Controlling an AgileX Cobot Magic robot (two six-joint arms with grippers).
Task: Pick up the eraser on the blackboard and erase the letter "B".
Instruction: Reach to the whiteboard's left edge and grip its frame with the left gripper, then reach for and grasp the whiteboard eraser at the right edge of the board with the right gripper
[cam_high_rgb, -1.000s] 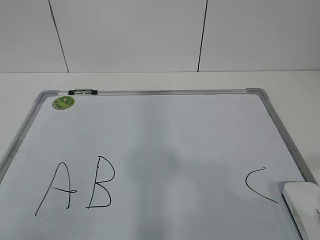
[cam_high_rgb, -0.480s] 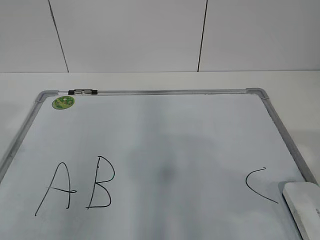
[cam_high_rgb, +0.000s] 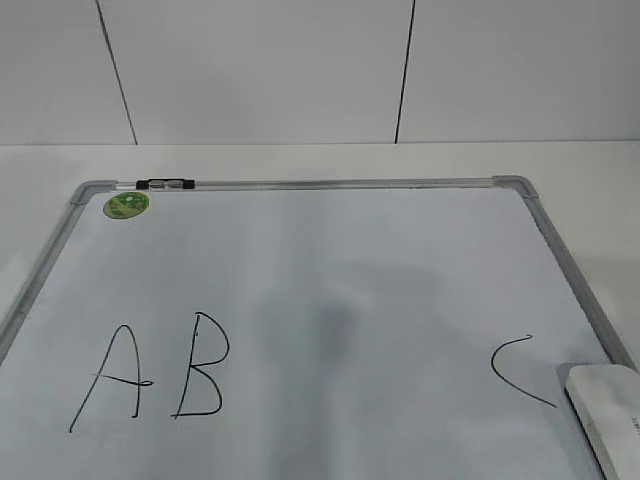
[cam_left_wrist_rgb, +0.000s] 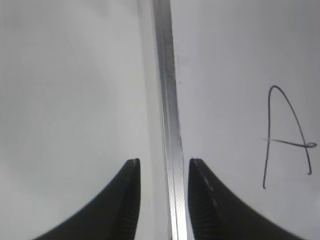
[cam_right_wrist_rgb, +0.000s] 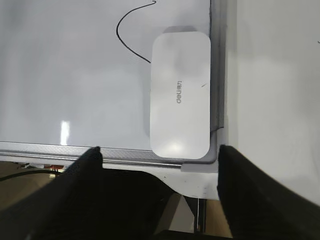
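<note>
So the blackboard (cam_high_rgb: 330, 260) is really a white dry-erase board lying flat on the white table (cam_high_rgb: 580, 160), grey frame all round, with a round green sticker (cam_high_rgb: 127, 205) in the far left corner and a small black-and-silver marker (cam_high_rgb: 166, 184) sitting on the top rail right by it. Three letters are drawn in thin black along the near side: the "A" (cam_high_rgb: 108, 378), then the letter "B" (cam_high_rgb: 201, 366) just beside it, and the "C" (cam_high_rgb: 522, 370) well off to the right.

The eraser (cam_high_rgb: 607, 412) is down in the near right corner of the board, just beside the C and tucked against the right frame rail. In the right wrist view it's a white rounded block (cam_right_wrist_rgb: 180, 95) with some small grey lettering on top, lying lengthwise along that rail, one end at the corner.

Right gripper (cam_right_wrist_rgb: 160, 152) hangs over that corner with its jaws spread wide, wider than the eraser, nothing between them. Left gripper (cam_left_wrist_rgb: 163, 162) is over the board's left frame rail (cam_left_wrist_rgb: 169, 125), fingers parted a bit with the rail showing in the gap, holding nothing, the A off to its side
</note>
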